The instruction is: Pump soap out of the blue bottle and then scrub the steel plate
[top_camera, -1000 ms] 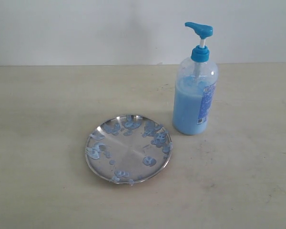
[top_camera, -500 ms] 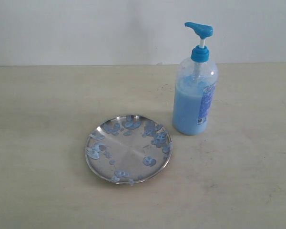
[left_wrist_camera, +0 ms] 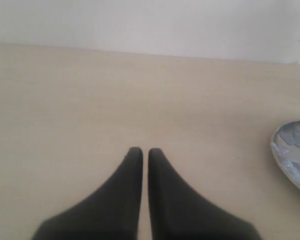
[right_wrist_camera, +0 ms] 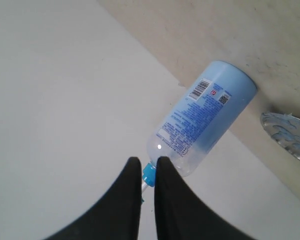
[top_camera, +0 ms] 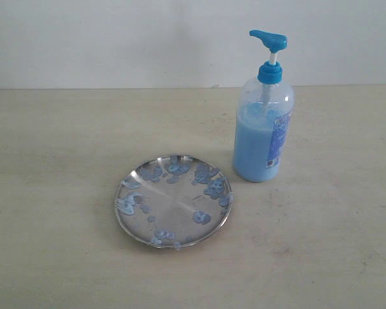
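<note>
1. A pale beige desk (top_camera: 64, 141) meets a plain white wall (top_camera: 116, 38) at its far edge. Only bare desk surface lies between the black left gripper (left_wrist_camera: 144, 151) and the plate.
2. The left gripper's jaws are pressed almost together on nothing. The round, shallow, shiny steel plate (left_wrist_camera: 295, 150) lies well off to one side of them.
3. The black right gripper (right_wrist_camera: 148, 161) is closed and holds nothing. The tall, clear plastic blue bottle (right_wrist_camera: 205, 115) stands beyond its tips, its collar showing through the slit.
4. The steel plate (top_camera: 174, 201) sits mid-desk towards the near edge, dotted with pale blue soap (top_camera: 201, 217) blobs.
5. The blue bottle (top_camera: 264, 129) stands upright just beside the plate's far right rim. It is over half full, with the pump head raised.
</note>
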